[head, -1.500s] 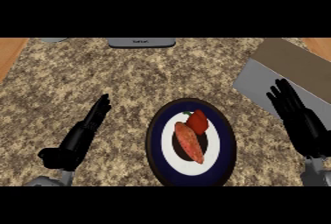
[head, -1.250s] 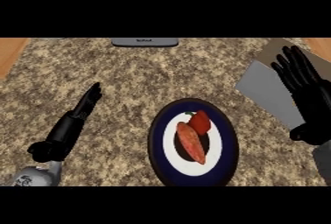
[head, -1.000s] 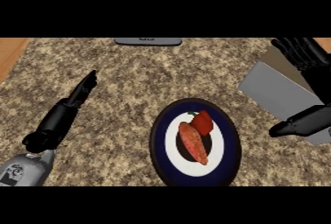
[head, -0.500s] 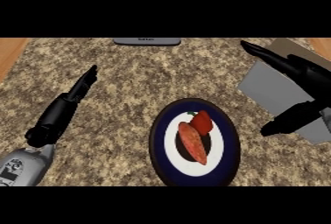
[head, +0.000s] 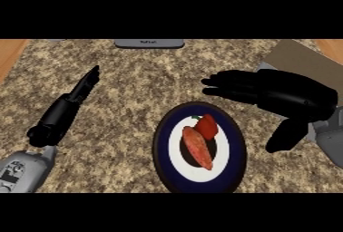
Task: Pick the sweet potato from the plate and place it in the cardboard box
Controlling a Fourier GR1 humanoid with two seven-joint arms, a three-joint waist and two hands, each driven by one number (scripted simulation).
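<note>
**A:** Look at your right hand (head: 281, 95). A moment ago it sat out over the cardboard box (head: 301, 61) with its fingers pointing away from you; now it has swung in and lies sideways, fingertips aimed left across the counter (head: 134, 90), thumb hanging down toward you.

**B:** So are the fingers closed on anything?

**A:** No. They are straight and close together, holding nothing. The sweet potato (head: 198, 147) is on the plate (head: 164, 149), below the fingertips and just left of the thumb's tip, apart from both.

**B:** What does that swing buy you?

**A:** I'd judge it is the approach: the palm now hovers near the plate's upper right rim, so the reach is under way, but the pick is not yet made. The box lies behind the back of the hand, partly covered by it.

**B:** How does the sweet potato lie?

**A:** Its long axis runs from the upper left down to the lower right, close to straight along the plate's length. The upper end is blunter, the lower end tapers. A red pepper (head: 206, 127) touches its upper right side, on the side nearest your thumb, so you will likely want the fingers to close across the lower half.

**B:** And the other hand?

**A:** Your left hand (head: 64, 113) rests open far to the left of the plate, fingers straight.
</note>
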